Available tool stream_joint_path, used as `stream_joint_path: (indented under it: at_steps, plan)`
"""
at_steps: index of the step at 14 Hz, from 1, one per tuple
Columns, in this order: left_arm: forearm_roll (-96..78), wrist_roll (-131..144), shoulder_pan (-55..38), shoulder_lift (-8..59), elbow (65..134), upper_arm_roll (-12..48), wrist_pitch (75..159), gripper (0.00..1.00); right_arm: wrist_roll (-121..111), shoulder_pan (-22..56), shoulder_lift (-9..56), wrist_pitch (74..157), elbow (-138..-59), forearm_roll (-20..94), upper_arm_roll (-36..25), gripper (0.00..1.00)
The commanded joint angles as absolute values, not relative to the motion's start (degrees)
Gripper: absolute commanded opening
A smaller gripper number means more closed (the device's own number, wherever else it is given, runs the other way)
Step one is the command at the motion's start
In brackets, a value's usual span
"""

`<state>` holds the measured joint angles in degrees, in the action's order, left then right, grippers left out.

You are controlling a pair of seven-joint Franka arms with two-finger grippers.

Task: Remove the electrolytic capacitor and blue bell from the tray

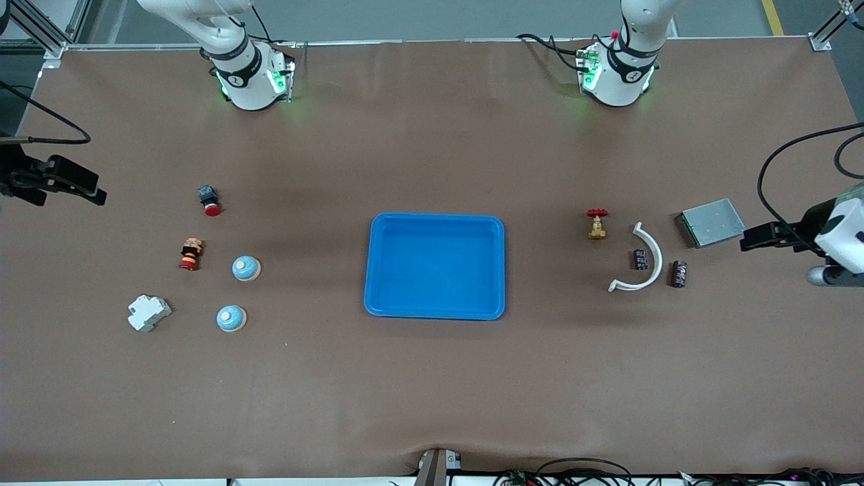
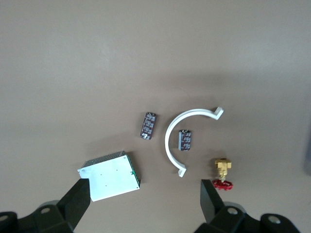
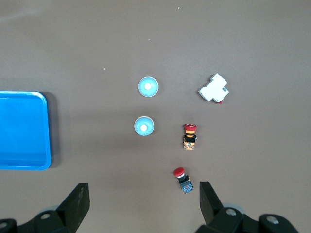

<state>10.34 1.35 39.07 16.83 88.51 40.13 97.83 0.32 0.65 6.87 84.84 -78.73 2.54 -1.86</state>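
Two small black capacitors lie toward the left arm's end of the table. One capacitor [image 1: 640,259] [image 2: 184,140] sits inside a white curved strip, the other [image 1: 679,274] [image 2: 148,125] just outside it. Two pale blue dome bells [image 1: 246,268] [image 1: 231,318] [image 3: 144,125] [image 3: 148,87] stand toward the right arm's end. A blue tray [image 1: 435,270] sits between them, with nothing in it. My left gripper [image 1: 750,240] [image 2: 146,187] hangs open high over the capacitors and the metal box. High over the red-and-blue toy figure, my right gripper [image 1: 94,190] [image 3: 144,190] is open as well. Neither holds anything.
Beside the capacitors are the white curved strip [image 1: 657,260], a brass valve with a red handle [image 1: 597,225] and a flat metal box [image 1: 712,221]. Near the bells lie a red-and-blue toy figure [image 1: 210,200], a red-and-yellow part [image 1: 191,254] and a white breaker [image 1: 148,312].
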Motion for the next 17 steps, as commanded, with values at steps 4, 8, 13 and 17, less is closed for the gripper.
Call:
stream_joint_path:
  at_steps: [4, 8, 13, 17]
  plan:
    - [9.1, 4.6, 39.6, 13.0, 84.6, 41.0, 96.4, 1.00, 1.1, 1.1, 5.6, 85.3, -79.5, 3.2, -1.7, 1.00]
    - [9.2, 4.5, 36.8, 14.1, 82.4, 40.4, 96.4, 1.00, 1.1, 1.2, 5.7, 85.6, -79.5, 3.2, -1.7, 1.00]
    - [5.3, 4.5, 8.2, 11.0, 82.1, 13.7, 95.4, 1.00, 1.1, 1.2, 5.6, 85.6, -79.6, 3.2, -1.7, 1.00]
    - [3.9, 4.5, -3.8, 8.5, 81.7, 2.7, 95.4, 1.00, 1.1, 1.8, 5.7, 85.7, -79.9, 3.1, -1.8, 1.00]
